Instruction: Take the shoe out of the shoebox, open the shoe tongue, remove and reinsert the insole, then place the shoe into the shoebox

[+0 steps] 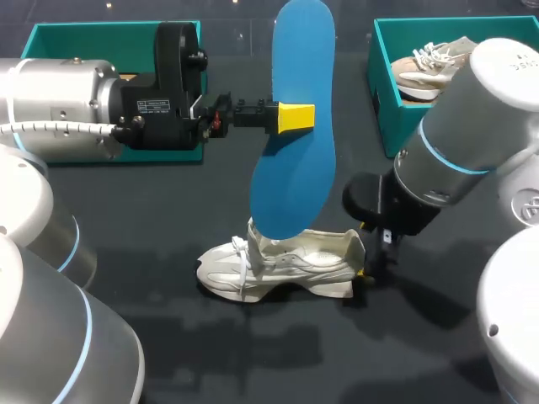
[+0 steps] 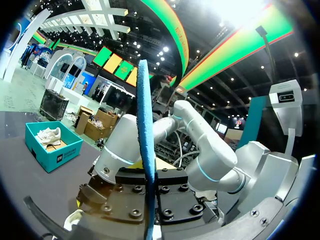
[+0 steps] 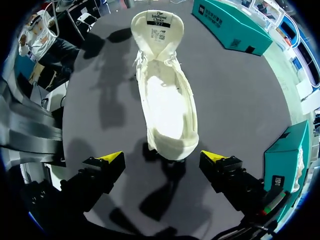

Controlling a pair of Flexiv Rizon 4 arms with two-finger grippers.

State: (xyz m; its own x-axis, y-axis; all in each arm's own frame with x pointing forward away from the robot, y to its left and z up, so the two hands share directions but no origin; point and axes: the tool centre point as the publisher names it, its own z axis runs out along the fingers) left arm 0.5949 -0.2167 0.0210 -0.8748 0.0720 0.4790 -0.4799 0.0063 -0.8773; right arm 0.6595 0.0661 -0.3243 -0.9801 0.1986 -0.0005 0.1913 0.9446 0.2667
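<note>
- The step in hand appears to be the insole work: the blue insole (image 1: 295, 126) is out of the shoe and hangs upright in the middle of the head view, its lower end just above the shoe's opening.
- The left claw (image 1: 295, 116), coming in from the left, is pinching the insole at about mid-length. In its own wrist view the insole runs edge-on between its fingers.
- The white shoe (image 1: 278, 265) stands on the counter (image 1: 168, 337) in the lower middle, toe to the left.
- The right claw (image 3: 162, 157) is spread, one finger on each side of the heel, and neither seems to touch it.
- The tongue (image 3: 157, 22) is pulled forward, leaving the opening wide.
- Next the insole probably has to go back in. That calls for tipping its lower end toe-first into the opening while the right claw closes on the heel to steady the shoe.
- The shoebox (image 1: 383, 101), at upper right, holds a second shoe (image 1: 429, 71).
</note>
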